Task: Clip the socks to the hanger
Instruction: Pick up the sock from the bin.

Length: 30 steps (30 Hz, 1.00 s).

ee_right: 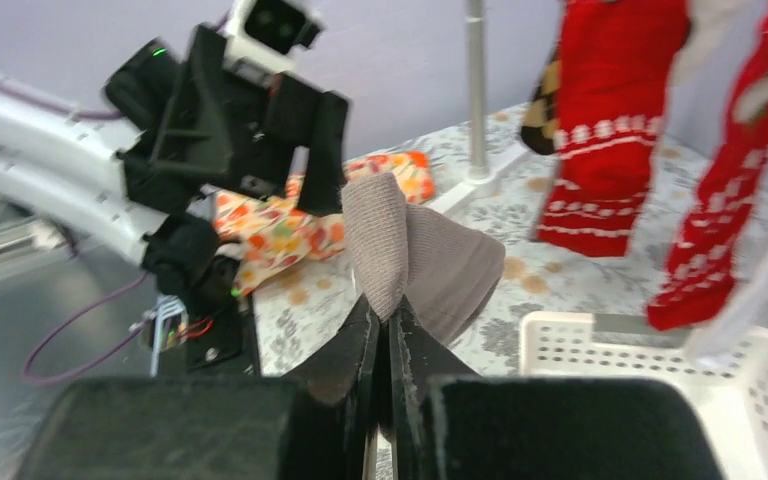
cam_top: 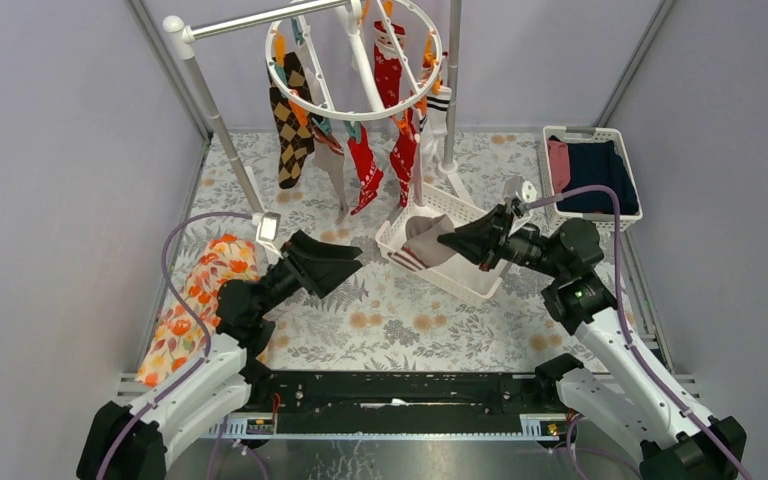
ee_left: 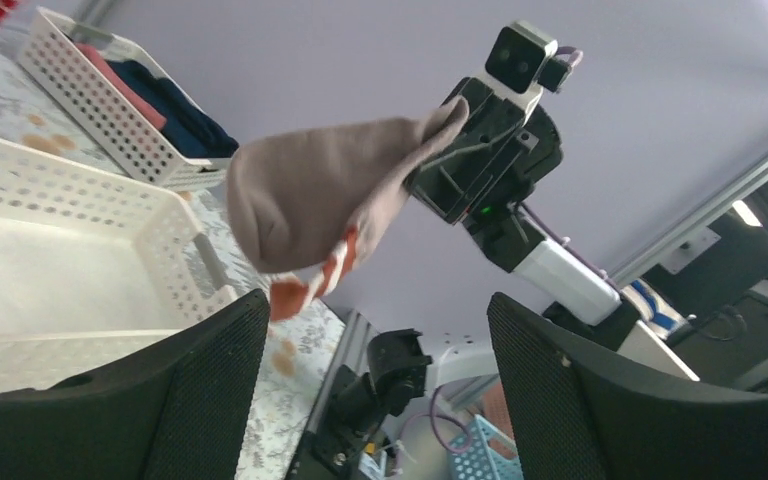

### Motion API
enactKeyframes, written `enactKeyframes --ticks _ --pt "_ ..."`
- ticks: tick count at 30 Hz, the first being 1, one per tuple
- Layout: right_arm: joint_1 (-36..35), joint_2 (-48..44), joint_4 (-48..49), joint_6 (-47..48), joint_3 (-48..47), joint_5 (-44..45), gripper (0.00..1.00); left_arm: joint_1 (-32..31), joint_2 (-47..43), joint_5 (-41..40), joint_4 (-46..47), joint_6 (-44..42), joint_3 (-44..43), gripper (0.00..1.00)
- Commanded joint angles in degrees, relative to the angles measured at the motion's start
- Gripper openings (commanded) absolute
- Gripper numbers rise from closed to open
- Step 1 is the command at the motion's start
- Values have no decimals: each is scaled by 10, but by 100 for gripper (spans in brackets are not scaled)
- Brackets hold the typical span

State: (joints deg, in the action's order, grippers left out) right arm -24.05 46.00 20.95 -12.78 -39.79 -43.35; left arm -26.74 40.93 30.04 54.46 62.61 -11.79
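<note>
Top view: right fingers (cam_top: 460,241) clamped on the taupe sock (cam_top: 426,238), held over the white basket (cam_top: 447,280). Left fingers (cam_top: 332,257) apart, empty, near it; hanger (cam_top: 358,117) well above.
Left wrist view: sock's free end droops. Advise taking that end and pulling it flat.
Right wrist view: hung red socks (ee_right: 600,130) are clear of the approach.

We lose the top of the hanger (cam_top: 367,60) past the top view's far edge, and its clips (cam_top: 278,46) are too small to judge. The red socks (ee_right: 600,130) blur in the right wrist view, cropped above.
</note>
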Motion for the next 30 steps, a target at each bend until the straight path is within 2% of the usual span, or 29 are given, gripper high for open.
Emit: enactKeyframes --ticks 1,3,8,11,13,16,19,21,25,30 --pt "-1 0 112 -43 28 -124 5 -30 54 5 89 42 -11 83" --pt "-1 3 127 -64 25 -126 5 -60 61 -6 119 3 1 81" --pt "-1 20 188 -123 22 -139 5 -104 56 -52 82 -161 11 83" --pt "0 23 216 -152 25 -140 5 -104 78 -59 123 -193 12 85" --pt "-1 22 219 -156 23 -132 4 -105 102 -60 127 -177 -1 86" --pt "-1 17 199 -145 17 -115 5 -105 142 -46 135 -86 -24 86" --pt "-1 11 173 -127 11 -104 5 -105 156 -50 175 12 -7 86" --pt "-1 15 178 -130 10 -108 5 -105 155 -64 205 35 18 85" --pt "-1 31 231 -175 14 -122 5 -106 159 -83 262 -11 53 85" --pt "-1 36 259 -195 16 -114 5 -112 183 -80 301 -58 38 84"
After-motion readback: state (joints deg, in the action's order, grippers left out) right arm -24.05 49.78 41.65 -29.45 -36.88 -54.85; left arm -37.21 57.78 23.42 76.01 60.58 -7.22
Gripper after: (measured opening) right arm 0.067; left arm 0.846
